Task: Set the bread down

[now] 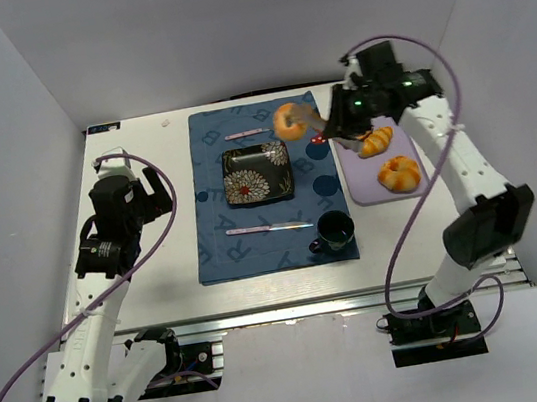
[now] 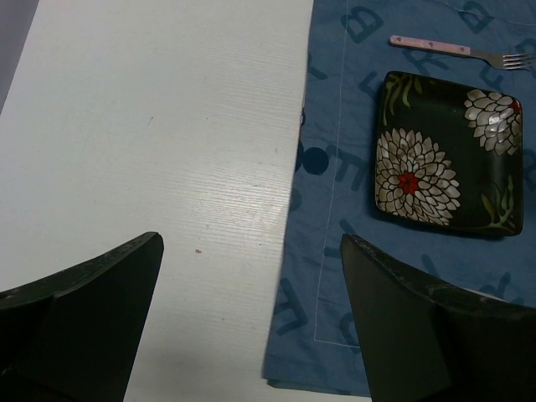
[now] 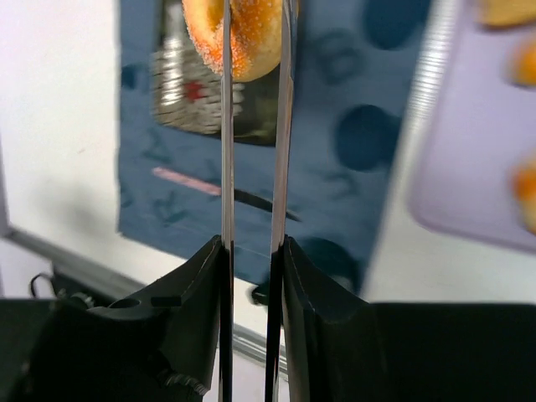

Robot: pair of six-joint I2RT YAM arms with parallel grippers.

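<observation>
A sugared ring of bread (image 1: pixel 289 120) hangs above the back of the blue placemat (image 1: pixel 219 239), pinched between the tips of metal tongs (image 1: pixel 315 120). My right gripper (image 1: pixel 341 121) is shut on those tongs. In the right wrist view the two tong blades (image 3: pixel 226 159) run up from my right gripper (image 3: pixel 254 247) to the bread (image 3: pixel 247 38). Below it lies the black flowered plate (image 1: pixel 245 179), blurred in the right wrist view (image 3: pixel 180 92). My left gripper (image 1: pixel 151 190) is open and empty over the white table, left of the mat; its wrist view shows the plate (image 2: pixel 448 163).
A purple tray (image 1: pixel 367 184) right of the mat holds three more breads (image 1: pixel 376 141) (image 1: pixel 399 173). A pink-handled fork (image 1: pixel 244 135) lies behind the plate, a knife (image 1: pixel 268 228) in front, and a dark cup (image 1: pixel 335 231) at the mat's near right corner.
</observation>
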